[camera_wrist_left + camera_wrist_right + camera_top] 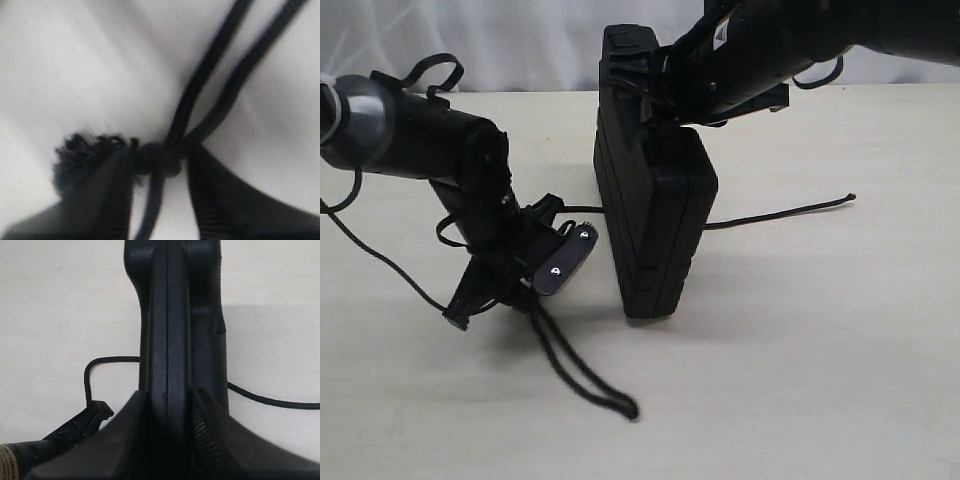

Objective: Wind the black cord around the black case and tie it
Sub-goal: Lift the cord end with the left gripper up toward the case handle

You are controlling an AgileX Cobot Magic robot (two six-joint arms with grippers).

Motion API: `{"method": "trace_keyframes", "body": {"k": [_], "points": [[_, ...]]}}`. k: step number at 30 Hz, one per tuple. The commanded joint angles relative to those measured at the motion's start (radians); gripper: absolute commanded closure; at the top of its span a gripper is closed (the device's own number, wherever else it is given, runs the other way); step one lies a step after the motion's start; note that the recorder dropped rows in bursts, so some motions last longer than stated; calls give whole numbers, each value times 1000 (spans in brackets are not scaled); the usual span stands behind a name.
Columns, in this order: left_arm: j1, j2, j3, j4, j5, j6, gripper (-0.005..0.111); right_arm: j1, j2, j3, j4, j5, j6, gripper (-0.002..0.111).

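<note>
The black case [655, 215] stands upright on its narrow edge in the middle of the table. My right gripper [655, 88] is shut on its top edge, a finger on each flat side of the case [167, 330]. The black cord [775, 213] passes the foot of the case. One thin end [849, 198] lies to the right, and the doubled loop [582, 372] lies at the front left. My left gripper [523, 297] is low over the table left of the case. Its fingers stand slightly apart on either side of the cord's frayed knot [160, 159].
The pale tabletop [820, 350] stretches bare in front and to the right of the case. A white backdrop [520, 40] closes the far edge. Part of the left arm [75, 427] shows beside the case in the right wrist view.
</note>
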Motion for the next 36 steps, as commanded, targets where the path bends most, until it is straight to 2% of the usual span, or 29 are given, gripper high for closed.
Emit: {"method": "trace_keyframes", "body": {"k": [1, 2, 5, 11, 18, 25, 32, 36], "points": [[-4, 22, 17, -31, 12, -104, 101, 0, -3, -2, -5, -40, -20, 104], [-4, 22, 17, -3, 27, -138, 107, 0, -3, -2, -5, -37, -20, 104], [10, 6, 15, 27, 50, -238, 107, 0, -3, -2, -5, -29, -21, 104], [101, -75, 15, -103, 34, -308, 107, 0, -3, -2, -5, -21, -21, 104], [262, -216, 15, -415, -75, -301, 107, 0, -3, -2, -5, -17, -21, 104], [404, -271, 15, -679, -80, -268, 107, 0, -3, -2, -5, -10, -21, 104], [503, -271, 15, -1074, 36, -158, 107, 0, -3, -2, -5, -6, -21, 104], [554, -271, 15, -1233, 199, -31, 107, 0, -3, -2, -5, -4, -21, 104]]}}
